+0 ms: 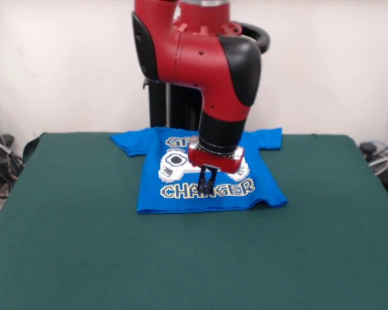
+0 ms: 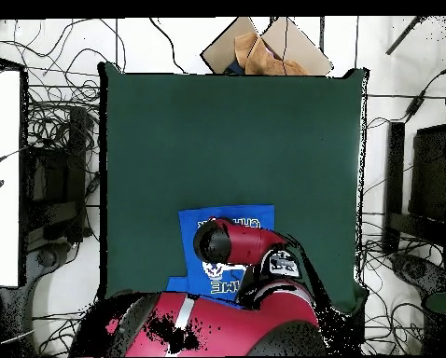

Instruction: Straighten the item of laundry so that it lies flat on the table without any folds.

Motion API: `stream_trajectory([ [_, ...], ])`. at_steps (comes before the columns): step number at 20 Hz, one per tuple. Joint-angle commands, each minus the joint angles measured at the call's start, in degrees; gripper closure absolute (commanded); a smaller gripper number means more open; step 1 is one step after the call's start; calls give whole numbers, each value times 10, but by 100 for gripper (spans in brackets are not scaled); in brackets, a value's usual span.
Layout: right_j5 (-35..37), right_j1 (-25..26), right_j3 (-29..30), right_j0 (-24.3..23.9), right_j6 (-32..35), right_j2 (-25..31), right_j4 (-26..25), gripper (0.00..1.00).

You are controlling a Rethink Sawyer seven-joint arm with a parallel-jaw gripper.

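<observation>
T-shirt [image 1: 207, 174] is lying nearly flat at the table's [image 1: 84, 245] robot-side edge — one hem corner is still puckering — while the gripper [image 1: 207, 185], fingers together, is over the print.

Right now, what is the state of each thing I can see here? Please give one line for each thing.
T-shirt: print side up, spread mostly flat near the table's robot side; small fold at one hem corner.
Gripper: pointing down over the print, fingers close together; contact with the cloth cannot be told.
Table: green cloth surface, carrying the shirt.
Cardboard box: open, beyond the table's far edge.
</observation>
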Motion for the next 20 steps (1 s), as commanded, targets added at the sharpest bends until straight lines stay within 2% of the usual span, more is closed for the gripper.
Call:
stream_trajectory([
  [1, -72, 46, -59, -8, 84, 75, 14, 100],
  [7, -184, 78, -86, 16, 109, 50, 18, 100],
  [10, -206, 82, -86, 10, 109, 54, 14, 100],
  [15, -273, 88, -81, 35, 124, 20, 34, 100],
  [20, -285, 90, -81, 34, 119, 19, 38, 100],
])
